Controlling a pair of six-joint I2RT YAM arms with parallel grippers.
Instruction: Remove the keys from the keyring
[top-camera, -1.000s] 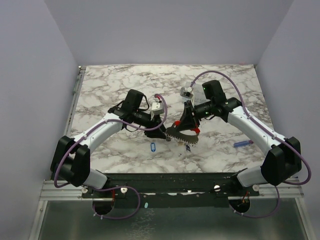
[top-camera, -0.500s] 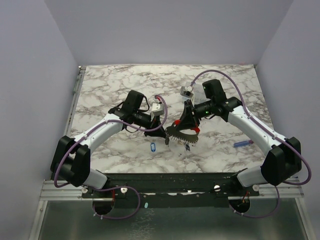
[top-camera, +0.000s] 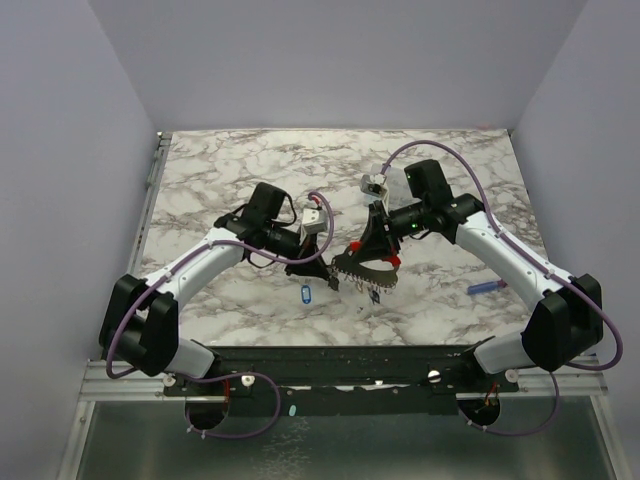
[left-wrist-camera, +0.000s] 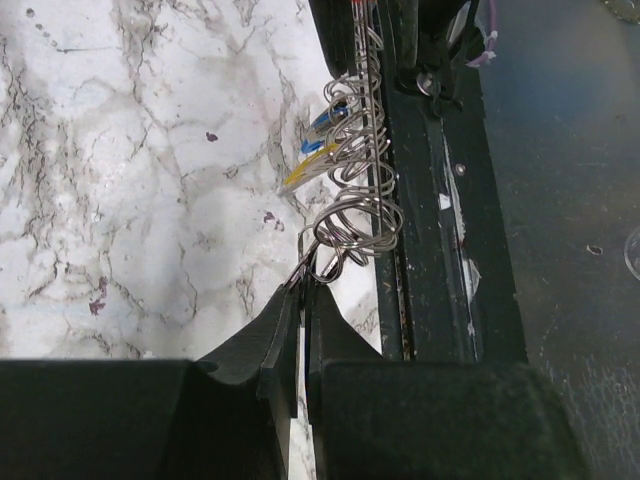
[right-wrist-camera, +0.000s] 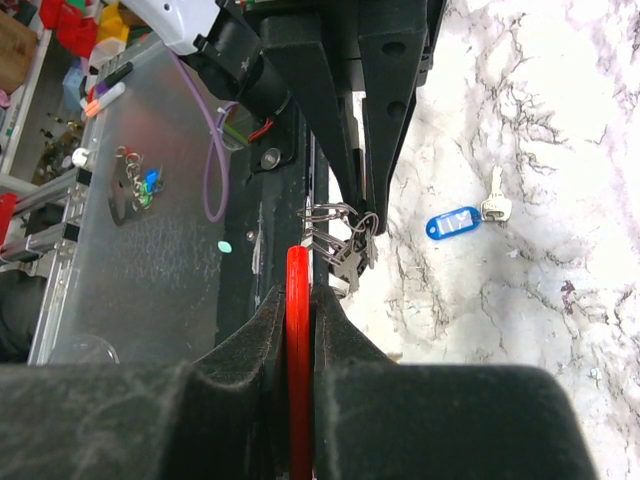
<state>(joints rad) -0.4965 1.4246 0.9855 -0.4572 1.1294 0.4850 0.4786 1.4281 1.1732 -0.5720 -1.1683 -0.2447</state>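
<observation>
subject: the keyring (left-wrist-camera: 358, 215), a cluster of thin wire coils, is off the table, suspended between the two claws over the near middle of the marble table (top-camera: 220, 180). the keys (right-wrist-camera: 348, 262) hang from it in a tight bunch. blue and yellow tags show on its far side in the left wrist view.

axis: the bunch's long axis runs roughly left to right, from one claw tip to the other. the two arms meet nose to nose across it.

left gripper (left-wrist-camera: 301, 300): fingers pressed together on the near loop of the coil cluster, as far as the wrist view shows. exactly what lies between the pads is too small to tell.

right gripper (right-wrist-camera: 298, 292): pinching the keyring's red-edged holder between its pads, with the ring cluster just beyond its tips.

judgement: both arms are equally close. the next move turns on the left claw drawing a key away along that axis while the right claw anchors the ring.

also noted: one loose blue-tagged key (right-wrist-camera: 455, 222) lies on the marble just beside the bunch, judged to be already off.
</observation>
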